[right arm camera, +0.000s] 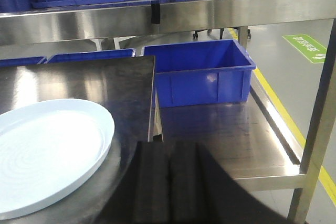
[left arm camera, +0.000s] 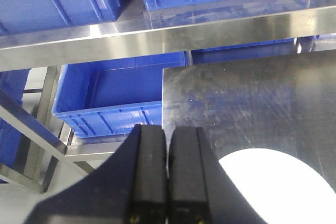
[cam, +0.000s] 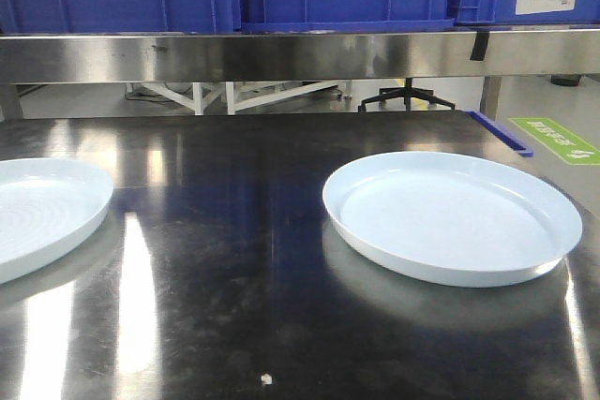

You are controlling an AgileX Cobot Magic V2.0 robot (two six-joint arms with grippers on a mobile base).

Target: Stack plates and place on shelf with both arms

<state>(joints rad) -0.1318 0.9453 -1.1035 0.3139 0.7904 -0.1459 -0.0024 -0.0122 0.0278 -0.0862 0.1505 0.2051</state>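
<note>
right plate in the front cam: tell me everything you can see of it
The right plate is large, round and shallow, pale blue-white and glossy, like glazed ceramic or melamine. A low raised rim rings a flat well, where the right wrist view shows faint concentric rings. It lies flat, right way up and empty, on the dark reflective metal table, toward its right edge. Only the table touches it; the other plate lies apart at the left.
</note>
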